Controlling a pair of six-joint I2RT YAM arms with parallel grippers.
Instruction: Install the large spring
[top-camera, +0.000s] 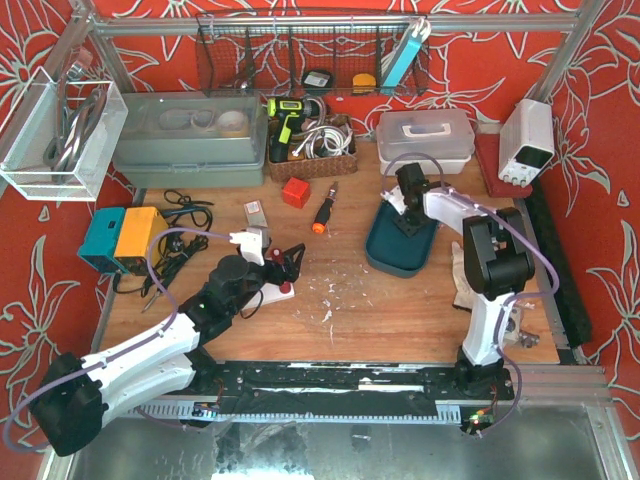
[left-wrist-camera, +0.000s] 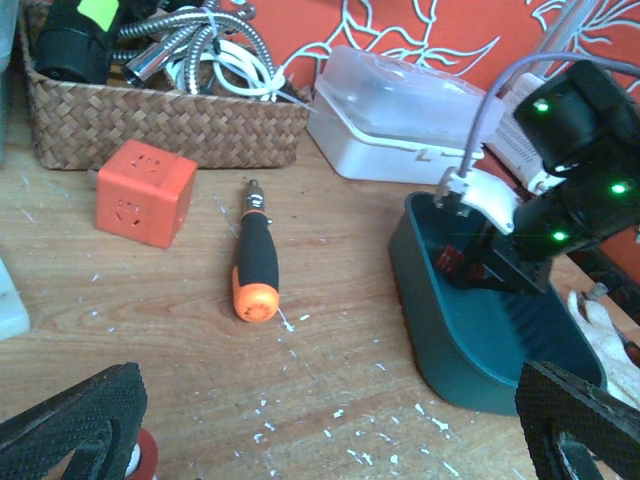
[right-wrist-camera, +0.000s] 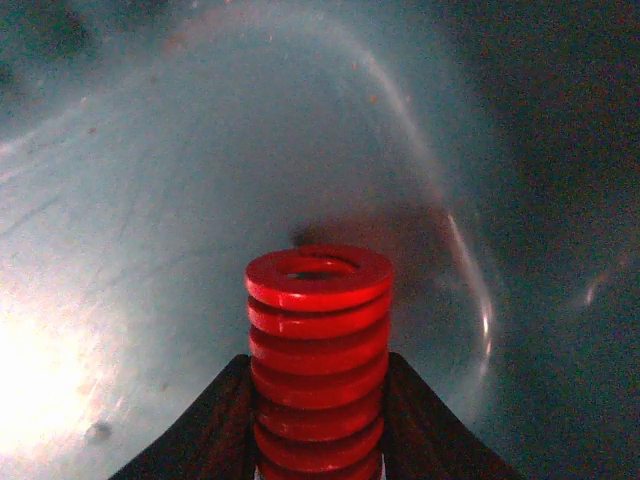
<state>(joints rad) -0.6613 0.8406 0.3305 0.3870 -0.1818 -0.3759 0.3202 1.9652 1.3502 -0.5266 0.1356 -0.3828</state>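
Indoors, wooden table (top-camera: 400, 310) (white-flecked), floral walls (top-camera: 605, 70), red spring (right-wrist-camera: 318, 350) between fingers (right-wrist-camera: 205, 435).

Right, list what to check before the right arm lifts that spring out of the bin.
1. Grip: red spring clamped between the right pincer fingers: ok.
2. Spring in line with the fingers: ok.
3. Spring end off the teal bin floor: cannot tell.
4. Other arm: left pincer open, apart from the bin: ok.
5. Route: screwdriver lies flat between bin and left arm: ok.
6. Mounting spot in view: cannot tell.
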